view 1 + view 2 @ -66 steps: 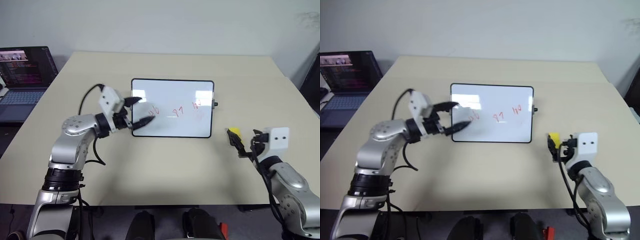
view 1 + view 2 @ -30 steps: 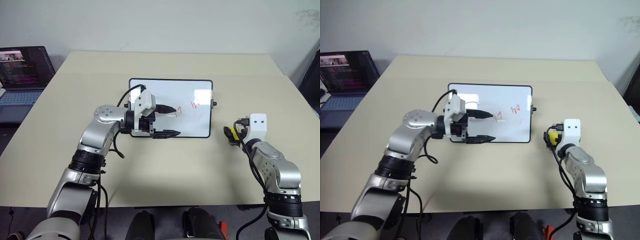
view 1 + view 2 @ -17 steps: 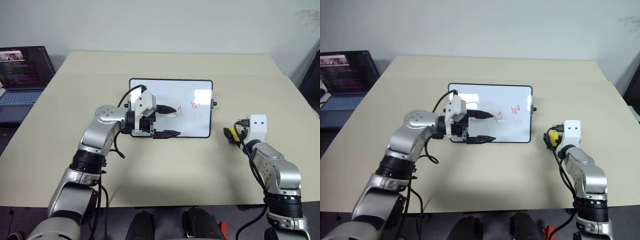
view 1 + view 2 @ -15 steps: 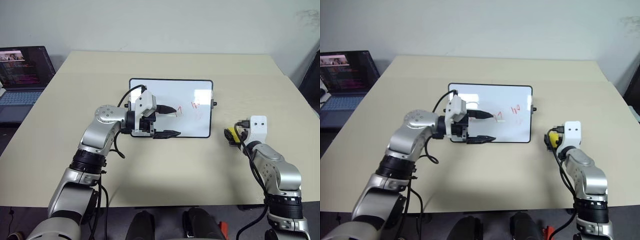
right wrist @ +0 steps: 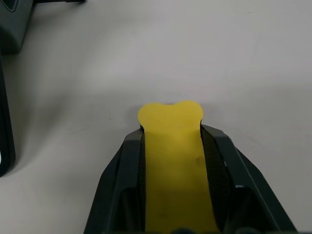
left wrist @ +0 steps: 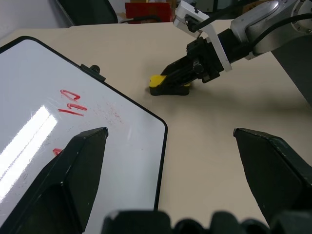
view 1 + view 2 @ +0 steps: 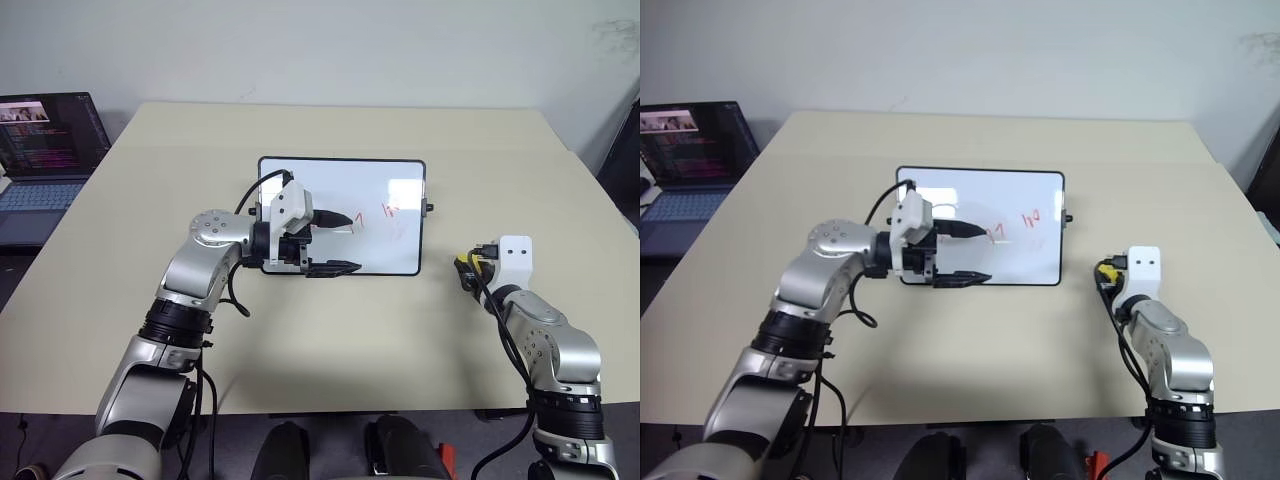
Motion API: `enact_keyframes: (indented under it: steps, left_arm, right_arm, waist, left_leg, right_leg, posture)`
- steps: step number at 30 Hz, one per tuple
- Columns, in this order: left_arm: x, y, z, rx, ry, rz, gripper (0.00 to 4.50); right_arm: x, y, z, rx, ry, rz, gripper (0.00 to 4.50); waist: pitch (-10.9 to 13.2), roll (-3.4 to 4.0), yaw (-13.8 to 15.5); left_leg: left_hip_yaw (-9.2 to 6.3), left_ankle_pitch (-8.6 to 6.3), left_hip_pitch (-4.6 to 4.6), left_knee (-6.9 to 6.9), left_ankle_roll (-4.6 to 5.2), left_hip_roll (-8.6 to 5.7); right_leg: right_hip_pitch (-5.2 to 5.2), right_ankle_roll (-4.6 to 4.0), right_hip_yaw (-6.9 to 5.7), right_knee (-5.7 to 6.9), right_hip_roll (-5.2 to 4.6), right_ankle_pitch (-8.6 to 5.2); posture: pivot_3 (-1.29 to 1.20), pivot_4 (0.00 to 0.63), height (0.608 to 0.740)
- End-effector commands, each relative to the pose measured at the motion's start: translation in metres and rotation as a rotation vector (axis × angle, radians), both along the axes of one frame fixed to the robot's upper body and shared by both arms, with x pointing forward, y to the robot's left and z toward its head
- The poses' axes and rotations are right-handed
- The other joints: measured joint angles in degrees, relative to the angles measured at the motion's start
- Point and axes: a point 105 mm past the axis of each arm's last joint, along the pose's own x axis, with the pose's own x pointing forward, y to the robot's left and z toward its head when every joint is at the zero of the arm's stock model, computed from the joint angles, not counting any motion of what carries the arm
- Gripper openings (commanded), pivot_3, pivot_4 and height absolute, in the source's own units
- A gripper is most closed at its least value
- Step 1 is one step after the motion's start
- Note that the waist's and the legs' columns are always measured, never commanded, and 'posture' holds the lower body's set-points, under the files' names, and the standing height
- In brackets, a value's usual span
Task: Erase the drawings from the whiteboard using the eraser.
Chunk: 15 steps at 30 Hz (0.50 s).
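Your right gripper (image 5: pixel 170 146) has its two fingers closed against the sides of the eraser (image 5: pixel 171 146), the yellow block pinched between them with its rounded end poking out past the fingertips. You can see from the left wrist view that the eraser (image 6: pixel 168 84) sits low on the table (image 7: pixel 330 330), just right of the whiteboard (image 7: pixel 340 215) and apart from its frame. Your left gripper (image 7: pixel 335 243) hovers over the board's lower left part, pointing right, its fingers spread wide apart and holding nothing; one fingertip lies over the white surface, the other near the board's near edge. Red drawings (image 7: pixel 390 210) show on the right half of the board, with another red mark just beside the upper left-gripper finger. The board lies flat near the middle of the table, a small black knob on its right side. At the far left, off the table's edge, you have a laptop (image 7: pixel 45 150) open with its screen lit.
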Motion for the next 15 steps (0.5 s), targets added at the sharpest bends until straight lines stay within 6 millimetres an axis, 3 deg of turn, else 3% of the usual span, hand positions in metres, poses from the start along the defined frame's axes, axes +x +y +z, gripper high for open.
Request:
enact_keyframes:
  steps: [1, 6, 15]
  left_arm:
    - [0.000, -0.001, 0.011, -0.022, -0.044, 0.007, 4.50]
    - [0.000, 0.003, 0.008, -0.032, -0.029, 0.047, 4.50]
    - [-0.016, 0.036, 0.006, -0.034, 0.003, 0.216, 4.50]
  right_arm:
    - [0.003, -0.001, 0.008, -0.008, -0.035, -0.007, 1.26]
    - [0.002, -0.001, 0.010, -0.013, -0.049, -0.005, 1.25]
    - [-0.018, 0.016, 0.029, -0.070, -0.158, 0.107, 1.25]
  waist:
    - [0.0, 0.00, 0.0]
    - [0.0, 0.00, 0.0]
    - [0.0, 0.03, 0.0]
  left_leg:
    - [0.00, 0.00, 0.00, 0.00, 0.00, 0.00]
    - [0.00, 0.00, 0.00, 0.00, 0.00, 0.00]
    - [-0.04, 0.00, -0.01, -0.02, 0.00, 0.11]
  right_leg:
    - [0.00, 0.00, 0.00, 0.00, 0.00, 0.00]
    - [0.00, 0.00, 0.00, 0.00, 0.00, 0.00]
    - [-0.02, 0.00, -0.01, 0.00, -0.01, -0.01]
  posture:
    - [0.00, 0.150, 0.740]
    - [0.00, 0.150, 0.740]
    - [0.00, 0.150, 0.740]
